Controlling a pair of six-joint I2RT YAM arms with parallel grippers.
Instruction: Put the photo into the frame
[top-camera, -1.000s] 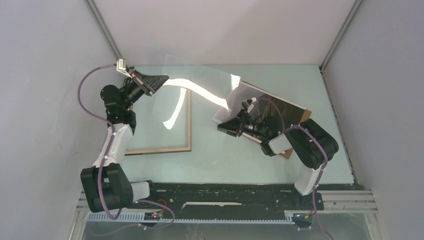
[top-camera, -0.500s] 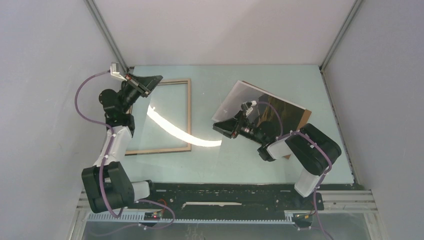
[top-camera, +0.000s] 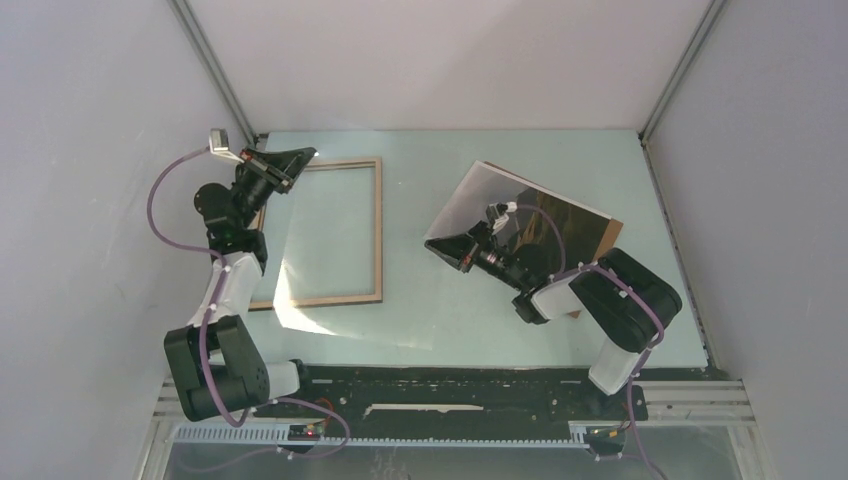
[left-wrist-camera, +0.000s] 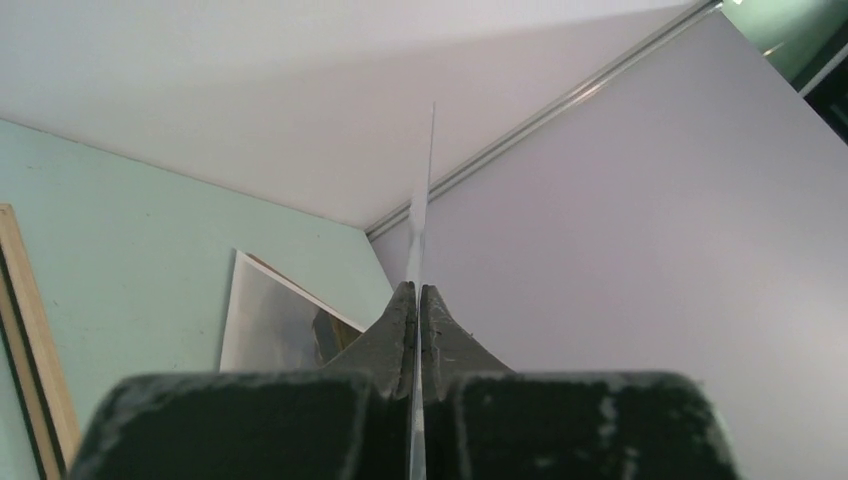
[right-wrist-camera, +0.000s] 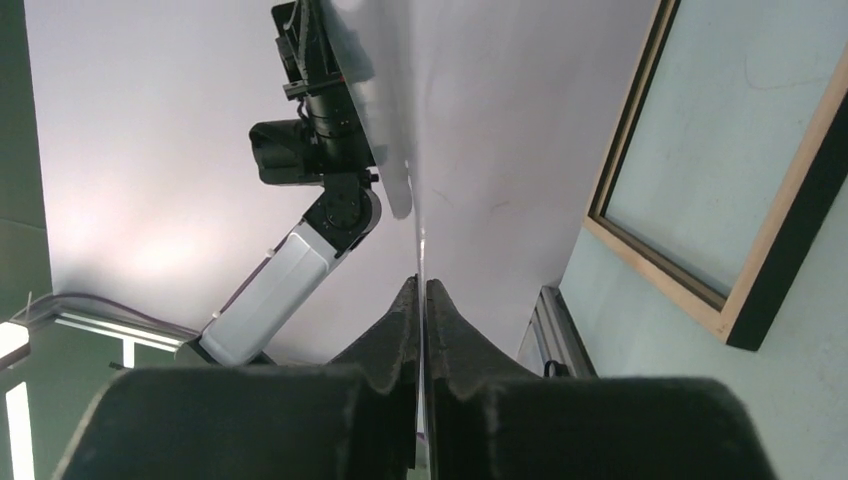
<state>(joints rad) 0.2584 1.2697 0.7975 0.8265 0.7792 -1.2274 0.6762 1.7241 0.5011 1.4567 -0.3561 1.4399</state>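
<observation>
Left gripper (top-camera: 290, 160) pinched tight on far-left end of clear pane (top-camera: 330, 318); right gripper (top-camera: 447, 250) clamped on its right edge. Pane hangs tilted over frame (top-camera: 378, 230), which lies flat at left, tan face up. Photo (top-camera: 480, 195) lies right of frame on brown backing board (top-camera: 610, 228), long axis skewed, beside right arm, which is nearer. No legible writing.

Readable text: none in any view.
Photo (top-camera: 565, 213): landscape print only, no lettering legible.
Frame (top-camera: 377, 230): plain wood, no mark legible.
Clear sheet (top-camera: 330, 320): glare only, no print legible.
Left arm casing (top-camera: 232, 285): no brand or number legible.
Right arm casing (top-camera: 556, 292): no brand or number legible.
</observation>
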